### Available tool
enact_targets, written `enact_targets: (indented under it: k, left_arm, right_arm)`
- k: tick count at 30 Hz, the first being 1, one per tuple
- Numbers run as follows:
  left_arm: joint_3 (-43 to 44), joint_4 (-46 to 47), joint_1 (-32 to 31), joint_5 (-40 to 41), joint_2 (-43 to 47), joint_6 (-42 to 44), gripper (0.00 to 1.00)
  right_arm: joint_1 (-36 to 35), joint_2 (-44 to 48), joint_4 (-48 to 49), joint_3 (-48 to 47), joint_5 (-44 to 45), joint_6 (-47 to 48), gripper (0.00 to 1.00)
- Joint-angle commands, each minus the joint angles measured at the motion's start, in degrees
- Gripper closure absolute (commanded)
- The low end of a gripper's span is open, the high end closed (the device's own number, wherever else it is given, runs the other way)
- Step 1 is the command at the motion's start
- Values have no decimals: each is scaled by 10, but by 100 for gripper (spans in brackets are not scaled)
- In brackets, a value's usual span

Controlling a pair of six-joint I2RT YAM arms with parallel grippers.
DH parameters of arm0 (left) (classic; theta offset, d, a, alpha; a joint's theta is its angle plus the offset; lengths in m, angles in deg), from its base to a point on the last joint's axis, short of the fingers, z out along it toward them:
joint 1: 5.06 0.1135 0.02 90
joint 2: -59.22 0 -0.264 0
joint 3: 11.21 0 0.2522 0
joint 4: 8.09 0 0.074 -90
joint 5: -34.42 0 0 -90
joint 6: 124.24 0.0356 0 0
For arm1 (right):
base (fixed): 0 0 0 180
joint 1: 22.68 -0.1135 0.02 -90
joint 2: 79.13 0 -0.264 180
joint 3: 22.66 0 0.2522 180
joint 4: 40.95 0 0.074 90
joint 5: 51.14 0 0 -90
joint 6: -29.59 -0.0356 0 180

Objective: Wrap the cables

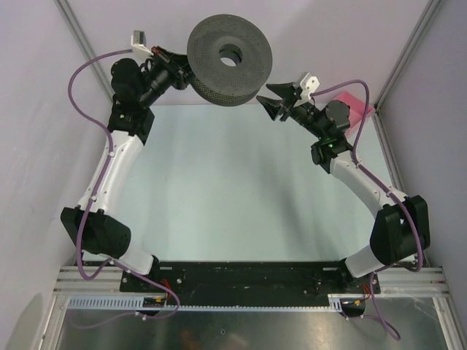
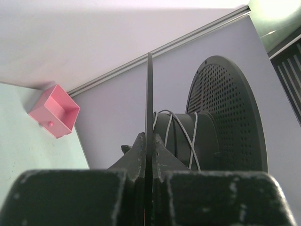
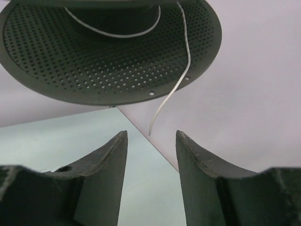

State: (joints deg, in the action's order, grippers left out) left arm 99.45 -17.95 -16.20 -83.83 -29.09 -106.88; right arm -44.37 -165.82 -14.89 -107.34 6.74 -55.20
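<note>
the spool [image 1: 208, 55] is hanging over the far edge of the table [image 1: 233, 189], left of centre. the left gripper [image 2: 149, 146] is clamping its flange edge from the left. the right gripper [image 1: 271, 98] is sitting to its right, apart, jaws parted. the cable [image 3: 188, 61] is lying on the spool's core, its end dangling beyond those jaws. the box [image 1: 357, 109] is sitting behind the right arm.

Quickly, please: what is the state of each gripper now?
Left gripper: shut on the rim of the spool.
Right gripper: open, holding nothing; wire hangs ahead.
</note>
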Motion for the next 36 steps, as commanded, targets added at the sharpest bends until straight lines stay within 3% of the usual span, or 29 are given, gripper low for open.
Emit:
enact_targets:
  k: [1, 6, 11, 13, 24, 30, 36]
  left_arm:
    - [-4, 50, -9, -2, 34, -14, 100]
    - [-21, 47, -14, 3, 39, -12, 100]
    - [-27, 46, -11, 18, 37, -4, 100]
    - [-24, 34, -3, 35, 35, 0, 100]
    - [12, -76, 21, 144, -9, 40, 100]
    - [46, -132, 16, 200, -40, 67, 100]
    - [60, -173, -1, 228, -62, 77, 100]
  right_arm:
    - [-4, 9, 38, -23, 11, 11, 51]
    - [-4, 11, 34, -24, 8, 13, 60]
    - [-4, 16, 21, -23, -1, 19, 94]
    - [-4, 22, 12, -19, -1, 27, 98]
    - [-43, 74, -157, 18, 17, 179, 100]
    - [-108, 89, -274, 17, 24, 283, 100]
    - [-181, 82, -300, 17, 39, 359, 100]
